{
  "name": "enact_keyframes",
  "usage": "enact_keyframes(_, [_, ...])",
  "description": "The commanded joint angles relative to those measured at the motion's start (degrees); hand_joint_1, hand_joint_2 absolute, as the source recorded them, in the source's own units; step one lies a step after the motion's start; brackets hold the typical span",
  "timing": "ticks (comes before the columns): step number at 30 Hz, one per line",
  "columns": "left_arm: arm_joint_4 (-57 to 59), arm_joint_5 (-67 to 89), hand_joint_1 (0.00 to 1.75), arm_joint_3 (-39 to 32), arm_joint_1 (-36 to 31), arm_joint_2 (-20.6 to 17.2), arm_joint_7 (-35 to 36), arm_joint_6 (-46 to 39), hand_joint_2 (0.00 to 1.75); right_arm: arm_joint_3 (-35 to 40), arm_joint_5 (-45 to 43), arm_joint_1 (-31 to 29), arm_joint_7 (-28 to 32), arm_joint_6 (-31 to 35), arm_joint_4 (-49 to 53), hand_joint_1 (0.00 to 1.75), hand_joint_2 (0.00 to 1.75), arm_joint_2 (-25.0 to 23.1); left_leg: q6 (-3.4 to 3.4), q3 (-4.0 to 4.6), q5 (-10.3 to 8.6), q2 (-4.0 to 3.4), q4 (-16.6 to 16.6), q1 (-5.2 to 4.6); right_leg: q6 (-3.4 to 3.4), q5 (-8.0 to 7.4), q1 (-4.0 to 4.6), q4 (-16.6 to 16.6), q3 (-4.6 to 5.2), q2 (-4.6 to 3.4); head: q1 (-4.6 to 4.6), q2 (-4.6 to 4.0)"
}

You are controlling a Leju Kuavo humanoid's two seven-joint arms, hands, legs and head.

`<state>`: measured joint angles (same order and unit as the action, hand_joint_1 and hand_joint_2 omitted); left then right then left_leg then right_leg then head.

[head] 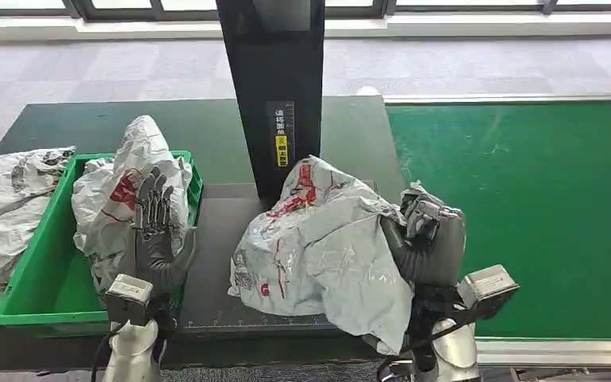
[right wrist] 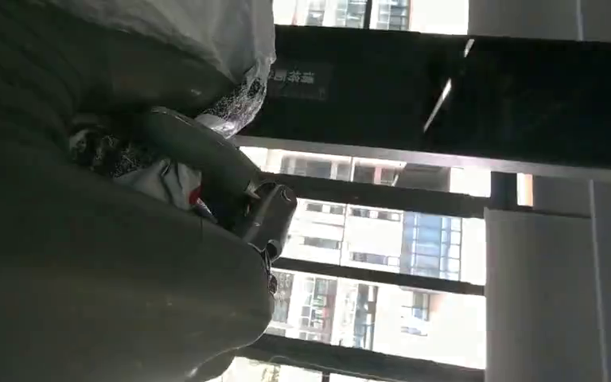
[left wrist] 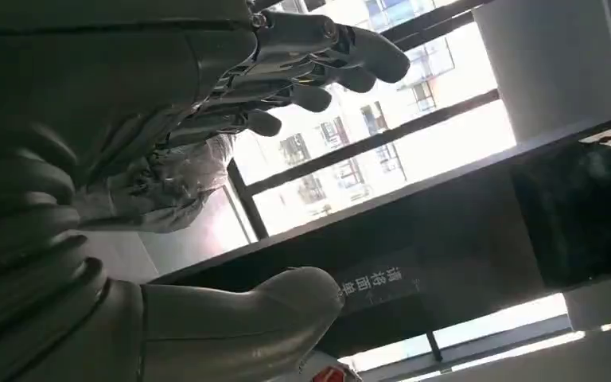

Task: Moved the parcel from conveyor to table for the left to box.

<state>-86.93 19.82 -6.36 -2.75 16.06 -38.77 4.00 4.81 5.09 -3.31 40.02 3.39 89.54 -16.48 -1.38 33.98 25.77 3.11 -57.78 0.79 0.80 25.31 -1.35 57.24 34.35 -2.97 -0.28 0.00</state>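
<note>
Worktop [head: 215, 239] carries the scene: a dark slab between the green conveyor [head: 525, 207] on the robot's right and a green bin [head: 36, 274] on its left, with a black post [head: 274, 95] rising behind.

On that slab lies the parcel [head: 318, 247], a crumpled grey mailer bag with red print. Its long axis runs roughly from the post toward the robot's right, and its near corner hangs over the front edge of the worktop. It looks already off the conveyor, so the move to the worktop seems all but done.

Right hand [head: 430, 239] is at the parcel's conveyor-side end, fingers curled into the bag's folds; the right wrist view shows grey plastic bunched against the palm [right wrist: 167, 171], so it grasps the parcel. From this hand the parcel extends leftward, toward the other arm.

Left hand [head: 157, 231] stands upright over the bin's near right corner, fingers straight and spread, holding nothing. It is near the parcel but apart from it, with bare worktop between. Another bag [head: 131, 191] sits in the bin just behind it.

For boxing, the left hand must reach rightward across that gap once the right lets go.
</note>
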Motion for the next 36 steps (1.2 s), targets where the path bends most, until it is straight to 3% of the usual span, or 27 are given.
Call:
enact_keyframes(1, [2.61, -0.01, 0.00, 1.29, 0.78, 1.46, -1.23, -0.71, 1.75, 1.02, 1.08, -3.65, -0.02, -0.32, -11.27, 1.75, 1.75, 0.50, 0.04, -0.14, 0.03, -0.20, 0.06, 0.00, -0.05, -0.01, 0.06, -0.08, -0.13, 0.10, 0.00, 0.00])
enact_keyframes(2, [2.65, -0.06, 0.00, 1.38, 0.78, 1.42, -1.23, -0.80, 1.75, 0.00, 2.03, -4.64, -0.02, -0.05, -13.51, 1.75, 1.75, 0.09, 0.07, -0.22, 0.04, -0.31, 0.10, 0.00, -0.07, -0.01, 0.09, -0.13, -0.21, 0.15, 0.00, 0.00])
enact_keyframes(3, [2.79, 0.11, 0.00, 1.52, 0.53, 1.45, -1.23, -0.50, 1.75, -1.76, 4.62, -6.50, -0.02, 1.60, -20.08, 0.56, 1.75, -0.18, 0.09, -0.35, 0.03, -0.46, 0.20, 0.00, -0.10, -0.04, 0.11, -0.23, -0.31, 0.15, 0.00, 0.00])
enact_keyframes(4, [3.00, 0.29, 0.00, 1.65, 0.26, 1.46, -1.23, -0.52, 1.75, -3.57, 7.40, -9.09, -0.02, 3.16, -27.99, 0.00, 1.75, -0.10, 0.05, -0.25, 0.03, -0.33, 0.11, 0.01, -0.05, -0.05, 0.08, -0.16, -0.22, 0.02, 0.00, 0.00])
enact_keyframes(5, [3.37, 0.38, 0.00, 1.81, -0.13, 1.41, -1.23, -0.47, 1.75, -4.86, 8.21, -10.59, -0.02, 3.98, -32.46, 0.00, 1.75, -0.01, 0.08, -0.36, 0.01, -0.46, 0.20, 0.03, -0.07, -0.09, 0.13, -0.27, -0.34, 0.02, 0.00, 0.00])
enact_keyframes(6, [3.54, 0.39, 0.00, 1.94, -0.34, 1.37, -1.23, -0.56, 1.75, -5.05, 9.96, -11.49, -0.02, 5.44, -35.46, 0.00, 0.00, 0.42, 0.08, -0.40, -0.01, -0.48, 0.23, 0.03, -0.07, -0.12, 0.13, -0.31, -0.36, -0.01, 0.00, 0.00])
enact_keyframes(9, [3.33, 0.52, 0.00, 2.59, -0.30, 1.24, -1.23, -0.92, 1.75, -5.18, 10.14, -12.62, -0.02, 9.61, -40.16, 0.00, 0.00, 1.06, 0.08, -0.33, -0.04, -0.28, 0.18, 0.04, -0.06, -0.08, 0.14, -0.27, -0.34, 0.18, 0.00, 0.00])
enact_keyframes(11, [2.42, 0.54, 0.00, 2.77, 0.30, 1.43, -1.23, -0.95, 1.75, -6.08, 9.85, -13.51, -0.02, 9.83, -42.57, 0.00, 0.00, 1.08, 0.16, -0.41, -0.07, -0.39, 0.27, 0.02, -0.11, -0.09, 0.17, -0.37, -0.44, 0.43, 0.00, 0.00])
enact_keyframes(12, [2.40, 0.55, 0.00, 2.80, 0.37, 1.45, -1.23, -0.96, 1.75, -6.22, 9.84, -13.42, -0.02, 9.92, -42.67, 0.00, 0.00, 1.26, 0.07, -0.22, -0.02, -0.13, 0.11, 0.00, -0.04, -0.01, 0.07, -0.15, -0.22, 0.17, 0.00, 0.00])
enact_keyframes(16, [1.95, 1.42, 0.00, 4.45, 0.92, 1.43, -1.04, -0.73, 1.75, -7.71, 10.10, -13.68, -0.02, 9.83, -43.74, 0.00, 0.00, 1.12, 0.13, -0.40, 0.03, -0.37, 0.19, 0.00, -0.09, 0.01, 0.13, -0.26, -0.40, 0.31, 0.00, 0.00])
enact_keyframes(23, [2.83, 1.93, 0.00, 7.14, 0.93, 0.87, -1.04, 1.14, 1.75, -8.96, 9.91, -13.30, -0.02, 8.63, -43.26, 0.00, 0.00, 0.90, 0.04, -0.12, 0.00, -0.12, 0.07, -0.03, -0.04, 0.02, 0.03, -0.08, -0.11, 0.15, 0.00, 0.00])
enact_keyframes(27, [6.87, 4.39, 0.00, 12.48, -0.26, 0.71, 0.12, 3.64, 1.75, -10.45, 10.12, -13.51, -0.02, 7.77, -42.87, 0.00, 0.00, 0.41, 0.06, -0.13, -0.02, -0.06, 0.08, -0.05, -0.05, 0.04, 0.02, -0.08, -0.13, 0.28, 0.00, 0.00])
enact_keyframes(31, [14.38, 14.51, 0.00, 17.38, -3.43, -0.37, 5.01, -0.54, 1.75, -10.89, 9.94, -13.93, -0.02, 7.42, -43.07, 0.00, 0.00, 0.20, 0.10, -0.21, -0.05, -0.03, 0.15, -0.07, -0.06, 0.04, 0.03, -0.17, -0.27, 0.47, 0.00, 0.00])
enact_keyframes(36, [17.41, 15.65, 0.00, 17.31, -4.56, -0.44, 4.89, -1.73, 1.75, -10.93, 9.96, -14.06, -0.02, 7.50, -43.17, 0.00, 0.00, 0.12, 0.10, -0.28, -0.02, -0.20, 0.16, -0.05, -0.10, 0.01, 0.05, -0.19, -0.30, 0.41, 0.00, 0.00])
